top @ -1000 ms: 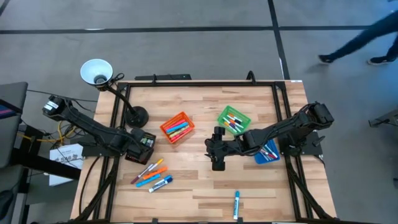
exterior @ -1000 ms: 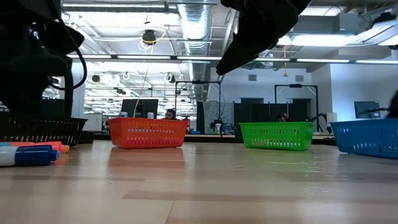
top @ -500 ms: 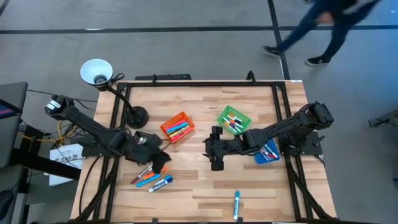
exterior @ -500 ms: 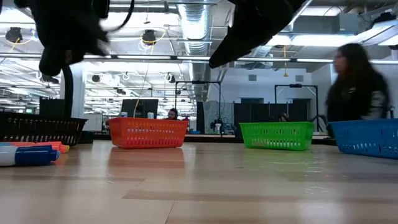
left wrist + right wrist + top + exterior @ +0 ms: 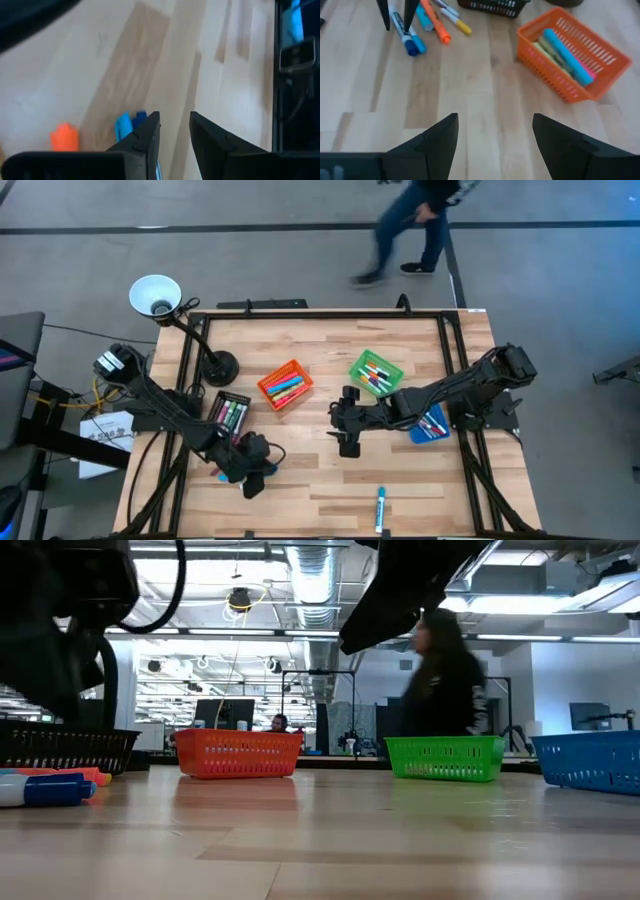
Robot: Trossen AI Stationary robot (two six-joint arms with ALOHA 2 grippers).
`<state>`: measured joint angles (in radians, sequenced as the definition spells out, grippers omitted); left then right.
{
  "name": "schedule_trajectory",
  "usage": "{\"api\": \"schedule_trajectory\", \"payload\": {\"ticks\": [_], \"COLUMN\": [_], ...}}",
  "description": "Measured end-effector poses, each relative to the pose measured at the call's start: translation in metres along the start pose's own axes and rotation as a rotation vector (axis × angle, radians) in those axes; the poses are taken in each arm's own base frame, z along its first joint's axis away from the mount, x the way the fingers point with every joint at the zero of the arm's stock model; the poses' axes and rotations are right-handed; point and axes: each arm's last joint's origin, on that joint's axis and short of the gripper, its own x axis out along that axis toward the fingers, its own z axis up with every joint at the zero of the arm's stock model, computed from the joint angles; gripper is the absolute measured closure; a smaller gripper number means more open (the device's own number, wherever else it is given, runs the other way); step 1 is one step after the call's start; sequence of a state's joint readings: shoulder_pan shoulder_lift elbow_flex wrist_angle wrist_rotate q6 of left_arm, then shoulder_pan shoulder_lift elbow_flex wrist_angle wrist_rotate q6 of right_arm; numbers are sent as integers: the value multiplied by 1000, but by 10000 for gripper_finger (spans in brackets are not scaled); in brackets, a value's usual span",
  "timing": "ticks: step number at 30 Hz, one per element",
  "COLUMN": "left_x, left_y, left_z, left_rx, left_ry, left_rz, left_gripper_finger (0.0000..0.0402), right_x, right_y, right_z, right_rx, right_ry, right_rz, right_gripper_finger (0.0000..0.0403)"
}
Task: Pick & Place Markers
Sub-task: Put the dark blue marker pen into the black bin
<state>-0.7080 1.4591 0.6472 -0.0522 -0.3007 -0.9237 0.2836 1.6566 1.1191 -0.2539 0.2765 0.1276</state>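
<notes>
Several loose markers in blue, orange and white lie flat in a pile at the table's near left; they also show in the low view. My left gripper is over this pile and hides most of it from above. It is open by a narrow gap, and its tips are over the markers, with none between them; whether they touch the white one with a blue cap I cannot tell. My right gripper hangs partly open over bare wood at mid-table. One blue marker lies alone near the front edge.
A black bin with markers stands just beyond the pile. An orange bin and a green bin with markers stand farther back. A blue bin is under my right arm. A lamp base is at far left. A person crosses the floor beyond.
My left gripper has swung from above the black bin toward the table's near edge and a little right, ending over the loose markers, and its wrist has rolled and tipped on the way. The black bin now shows uncovered. A person has walked leftward behind the table.
</notes>
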Motion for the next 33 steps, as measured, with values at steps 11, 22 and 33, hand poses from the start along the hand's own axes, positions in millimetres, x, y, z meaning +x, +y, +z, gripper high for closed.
{"api": "schedule_trajectory", "payload": {"ticks": [11, 22, 33], "left_x": [4, 30, 25], "left_y": [-11, -4, -4], "left_z": [-19, -39, -32], "left_rx": [96, 147, 149], "left_ry": [148, 229, 111], "left_rz": [60, 151, 178], "left_gripper_finger": [300, 300, 345], "right_x": [0, 0, 0], "right_y": [2, 2, 2], "right_z": [0, 0, 0], "right_rx": [10, 12, 12], "right_ry": [-2, -1, -1], "right_rz": [19, 20, 20], "right_gripper_finger": [154, 154, 154]}}
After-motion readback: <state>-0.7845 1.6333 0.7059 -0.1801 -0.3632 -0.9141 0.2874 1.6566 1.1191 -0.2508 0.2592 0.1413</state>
